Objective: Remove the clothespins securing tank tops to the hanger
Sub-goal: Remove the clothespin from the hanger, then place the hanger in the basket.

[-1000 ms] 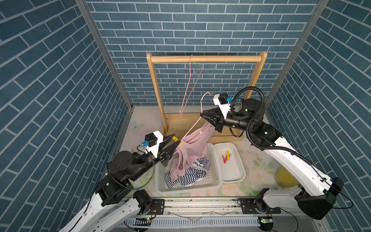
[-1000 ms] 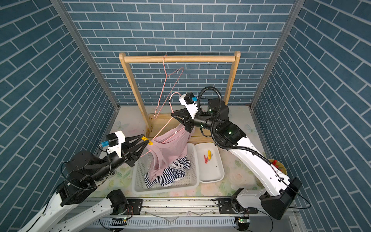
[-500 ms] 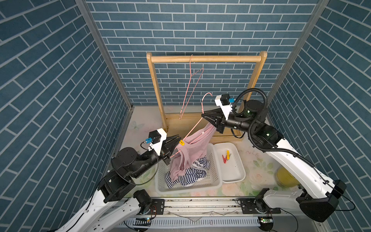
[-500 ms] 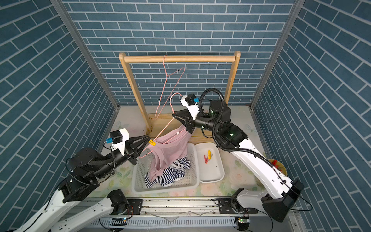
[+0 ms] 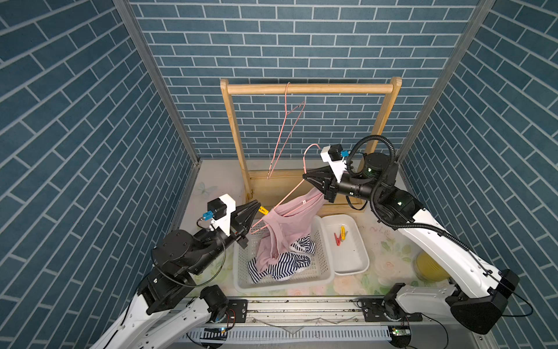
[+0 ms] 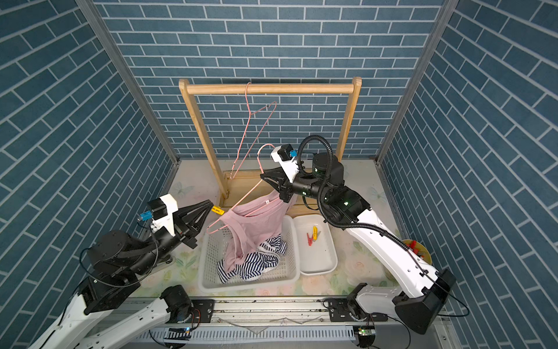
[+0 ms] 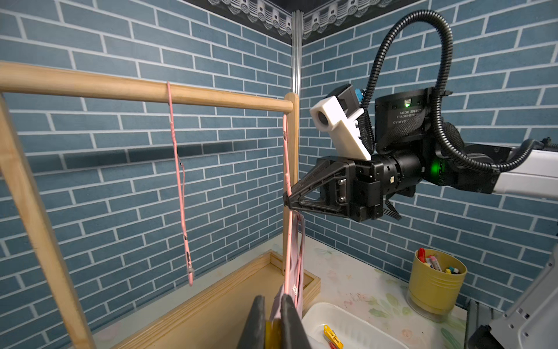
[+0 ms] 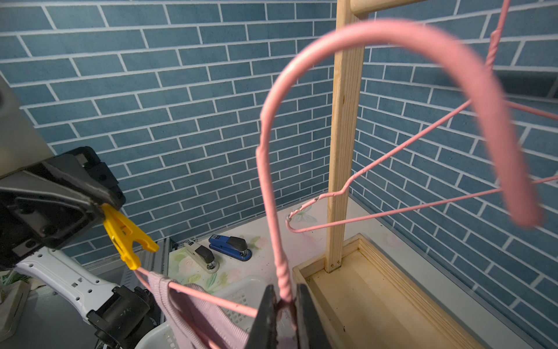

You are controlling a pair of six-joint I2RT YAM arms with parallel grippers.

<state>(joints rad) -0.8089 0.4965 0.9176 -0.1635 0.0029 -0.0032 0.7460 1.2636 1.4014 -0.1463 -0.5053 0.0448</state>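
Writing: you can read "DAMIAO", upside down, on the right arm's black motor housing [image 7: 401, 116]; the white tag [image 5: 303, 200] on the dusty pink tank top [image 5: 290, 223] is illegible.
Left gripper [image 5: 258, 208]: clamped on the handle end of a yellow plastic clothespin [image 8: 126, 235].
Clothespin axis: angled down from the line of the fingers, mouth toward the low end of the pink wire hanger [image 8: 271, 211]; contact unclear.
Right gripper [image 5: 305, 176]: closed on that hanger's twisted neck.
Pink top: one strap over the hanger, body trailing into the white mesh basket [image 5: 283, 285] onto the navy-and-white striped tank top [image 5: 280, 266].
Tray: white plastic tray [image 5: 353, 256] beside the basket holds a red clothespin [image 5: 337, 238] and a second yellow clothespin [image 5: 342, 230].
Around: bare pink hanger [image 5: 283, 136] on the wooden rail [image 5: 332, 88].
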